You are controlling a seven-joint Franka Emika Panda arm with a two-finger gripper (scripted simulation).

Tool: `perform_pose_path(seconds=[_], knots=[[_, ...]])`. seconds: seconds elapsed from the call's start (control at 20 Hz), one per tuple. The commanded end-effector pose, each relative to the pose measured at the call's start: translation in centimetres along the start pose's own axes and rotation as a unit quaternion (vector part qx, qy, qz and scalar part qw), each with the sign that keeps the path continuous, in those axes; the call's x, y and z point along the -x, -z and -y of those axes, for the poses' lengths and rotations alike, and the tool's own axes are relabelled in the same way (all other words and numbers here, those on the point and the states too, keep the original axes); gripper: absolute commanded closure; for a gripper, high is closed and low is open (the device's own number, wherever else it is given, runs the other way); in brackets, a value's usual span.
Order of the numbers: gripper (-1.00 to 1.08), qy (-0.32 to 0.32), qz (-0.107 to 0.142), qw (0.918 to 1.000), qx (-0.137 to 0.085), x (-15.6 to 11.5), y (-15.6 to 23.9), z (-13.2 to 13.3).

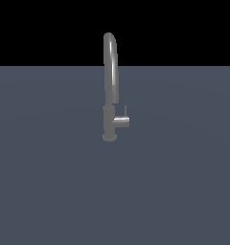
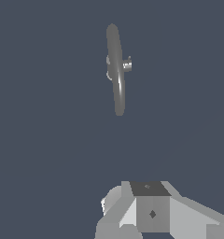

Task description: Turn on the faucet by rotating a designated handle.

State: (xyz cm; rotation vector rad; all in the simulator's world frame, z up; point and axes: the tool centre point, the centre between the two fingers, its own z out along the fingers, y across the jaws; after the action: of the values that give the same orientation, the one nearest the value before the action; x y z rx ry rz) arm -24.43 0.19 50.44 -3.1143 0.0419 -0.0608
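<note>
Wrist view: faucet (image 2: pixel 115 70) seen from above, well apart from the fingers, out ahead of the hand body. The grey hand housing shows at the frame edge; fingers themselves I can't make out clearly, so cannot tell if they are wide or narrow. Nothing held as far as I can see. Arm is absent from the exterior view.

Faucet (image 1: pixel 110 86) stands upright on the plain dark grey-blue surface (image 1: pixel 50 191), alone. Tall slim grey metal, high arched spout, cylindrical body, small round base. Handle (image 1: pixel 121 121) is a short stub sticking sideways from the lower body toward the exterior view's right, with a thin lever rising at its end. In the wrist view the handle (image 2: pixel 127 65) is a tiny bright nub beside the spout arc, partly tucked under it.

Risks, my judgement:
- Long approach left; handle is small, easy to miss or clip only the thin lever.
- Arched spout overhangs the handle area from above, so a straight descent could hit the spout, not the handle.
- Pushing the stub off-axis may slip off smooth metal rather than rotate it.
- Wrong target: nudging spout or body does nothing for the task.

Task looks not started; no contact.
</note>
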Motion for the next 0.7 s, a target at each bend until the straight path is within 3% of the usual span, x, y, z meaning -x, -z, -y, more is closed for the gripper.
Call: perform_pose_path(seconds=[0.0, 0.65], knots=[[1.08, 0.0, 0.0, 1.0, 0.0, 0.0, 0.0, 0.0], [1.08, -0.026, 0.028, 0.999, -0.023, -2.3, -0.5, 0.1]])
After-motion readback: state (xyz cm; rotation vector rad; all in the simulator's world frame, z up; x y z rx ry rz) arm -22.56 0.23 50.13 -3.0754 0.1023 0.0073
